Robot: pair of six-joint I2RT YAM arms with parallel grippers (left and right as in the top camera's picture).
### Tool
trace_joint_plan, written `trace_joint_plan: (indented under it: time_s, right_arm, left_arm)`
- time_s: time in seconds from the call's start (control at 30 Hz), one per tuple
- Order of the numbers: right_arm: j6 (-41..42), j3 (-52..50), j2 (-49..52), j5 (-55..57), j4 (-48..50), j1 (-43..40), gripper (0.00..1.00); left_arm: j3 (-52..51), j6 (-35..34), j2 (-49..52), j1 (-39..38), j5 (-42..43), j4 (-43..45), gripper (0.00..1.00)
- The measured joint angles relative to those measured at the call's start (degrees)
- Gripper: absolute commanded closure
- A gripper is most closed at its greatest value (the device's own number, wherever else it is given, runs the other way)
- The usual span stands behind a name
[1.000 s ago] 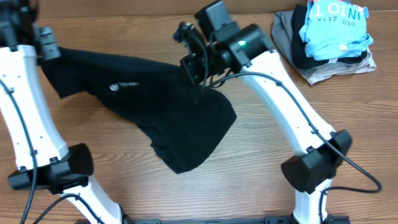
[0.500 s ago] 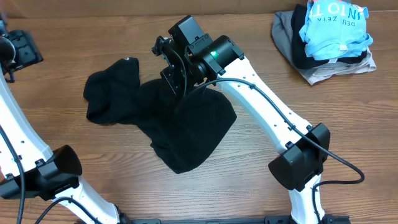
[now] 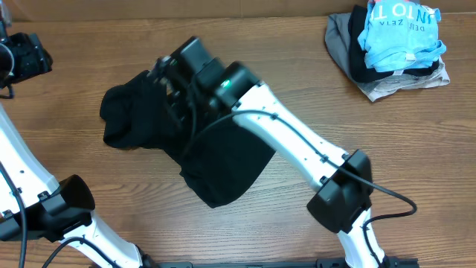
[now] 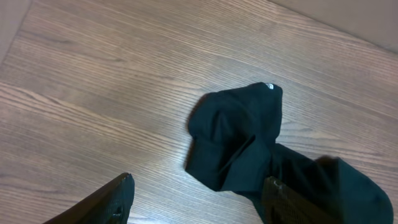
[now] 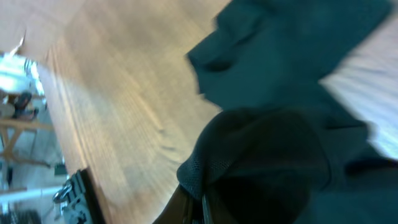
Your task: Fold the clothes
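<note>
The clothes, a black T-shirt (image 3: 223, 160), lie crumpled on the wooden table, with one bunched lump (image 3: 126, 119) at the left. My right gripper (image 3: 172, 100) hovers over the shirt's middle, shut on a fold of black fabric (image 5: 249, 149). The right wrist view shows that fold pinched at the right gripper (image 5: 202, 200). My left gripper (image 3: 22, 61) hangs at the far left edge, apart from the shirt. In the left wrist view the left gripper (image 4: 198, 180) stands open with nothing between its fingers, and the black lump (image 4: 236, 140) lies just ahead.
A pile of folded garments (image 3: 357, 52) sits at the back right corner, with a light blue shirt (image 3: 401, 30) on top. The right arm's base (image 3: 338, 201) stands at the front right, the left arm's base (image 3: 63, 205) at the front left.
My left gripper opened, let go of the shirt's left end and pulled back left. That end fell into a lump. The right gripper carried its fold leftwards across the shirt.
</note>
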Motion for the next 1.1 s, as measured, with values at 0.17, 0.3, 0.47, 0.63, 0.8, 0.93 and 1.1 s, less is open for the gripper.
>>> trace_joint_plan:
  time_s: [0.17,0.3,0.47,0.63,0.8,0.93,1.1]
  right_arm:
    - [1.01,-0.09,0.22,0.9,2.47,2.84,0.96]
    - [1.36,-0.09,0.22,2.14,5.16,-0.66,0.96]
    - [0.74,-0.13,0.26,6.38,12.74,-8.37,0.96]
    - [-1.27,-0.2,0.31,8.72,24.09,-15.8,0.0]
    - [-2.12,0.07,0.31,8.11,25.11,-20.65,0.0]
    - [-1.36,2.25,0.11,4.28,14.12,-24.55,0.0]
    - [-1.05,4.22,-3.48,-1.14,-5.38,-29.18,0.0]
  left_arm:
    - [0.0,0.15,0.0,0.68,0.63,0.0,0.32]
    - [0.0,0.2,0.0,0.68,1.42,0.0,0.32]
    - [0.0,1.38,0.0,0.17,4.04,0.0,0.32]
    - [0.0,2.34,0.0,-3.5,4.72,-0.04,0.32]
    - [0.0,3.26,0.0,-8.22,4.09,-0.02,0.31]
    - [0.0,3.41,0.0,-9.84,3.28,-0.68,0.31]
    - [0.0,3.65,0.0,-9.84,2.75,-3.63,0.32]
